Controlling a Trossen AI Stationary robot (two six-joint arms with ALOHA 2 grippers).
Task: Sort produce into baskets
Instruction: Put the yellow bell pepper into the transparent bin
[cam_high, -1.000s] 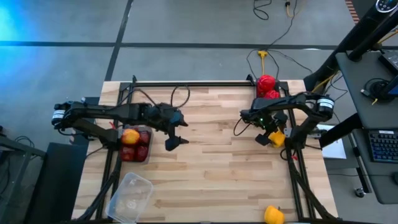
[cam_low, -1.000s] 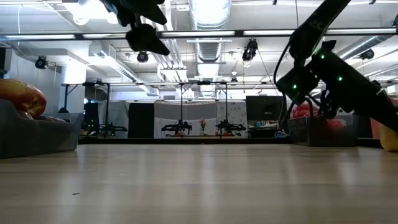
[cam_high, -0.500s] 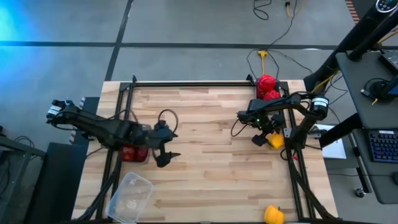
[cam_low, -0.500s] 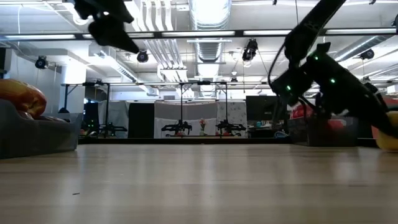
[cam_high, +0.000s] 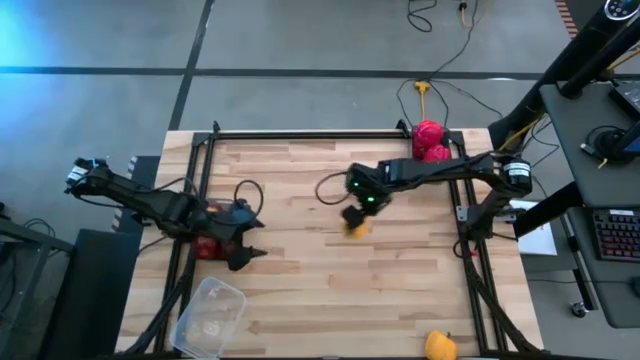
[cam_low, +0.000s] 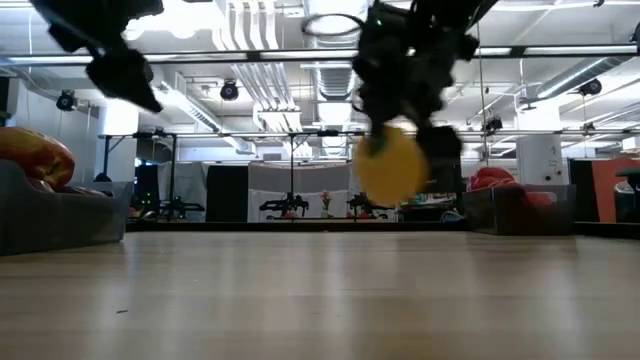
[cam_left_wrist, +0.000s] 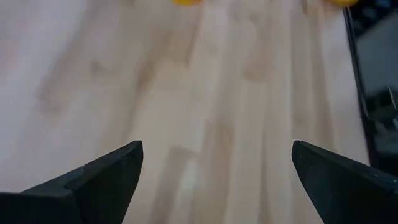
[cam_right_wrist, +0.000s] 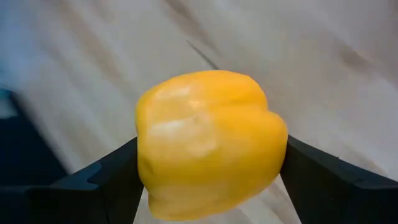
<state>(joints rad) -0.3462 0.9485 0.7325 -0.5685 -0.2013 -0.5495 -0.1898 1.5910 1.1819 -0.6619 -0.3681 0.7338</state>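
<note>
**Two arms over the table, one yellow pepper held aloft**

One yellow pepper (cam_right_wrist: 210, 143) is clamped between the two dark fingers (cam_right_wrist: 102, 180) of the right gripper (cam_high: 356, 222), as seen in the right wrist view, where a finger is pressed against each flank of the fruit. In the low view the same pepper (cam_low: 389, 165) is shown hanging clear of the table surface beneath the gripper. In the high view this gripper is placed near the middle of the wooden table (cam_high: 310, 290), with its arm stretched inward from the right edge.

The left gripper (cam_high: 243, 255) is held with its fingers (cam_left_wrist: 102, 177) spread wide and nothing between them; only bare wood is seen through the gap in the left wrist view. It is located toward the table's left side, just beside a dark grey tray (cam_high: 205, 246), which is largely covered by the arm and in which red produce is partly visible. In the low view an orange-red piece (cam_low: 35, 158) is seen resting in that tray at the left edge.

Farther out, a clear plastic tub (cam_high: 209, 318) lies at the near left corner. Red peppers (cam_high: 430, 140) are gathered at the far right corner, and a second yellow pepper (cam_high: 440, 346) is seen at the near right edge.
</note>
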